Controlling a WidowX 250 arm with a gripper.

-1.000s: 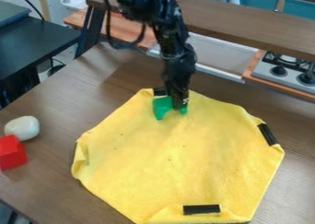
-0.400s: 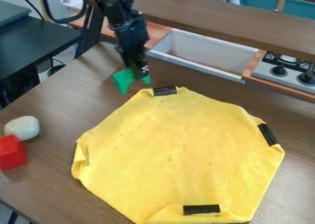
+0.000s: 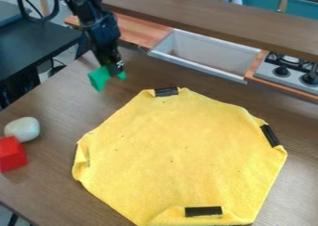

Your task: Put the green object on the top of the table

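The black gripper hangs over the upper left part of the brown table, shut on the green object. Green shows on both sides of the gripper, with the larger piece on its left. Object and gripper are up and to the left of the yellow cloth, apart from it. Whether the green object touches the table I cannot tell.
A yellow cloth with black strips at its edges covers much of the table. At the left edge are a white rounded object and a red block. Behind the table stand a sink and a stove.
The gripper has moved left and up in the view, carrying the green object from above the cloth's top edge to over the bare wood. The cloth and the other objects have stayed put.
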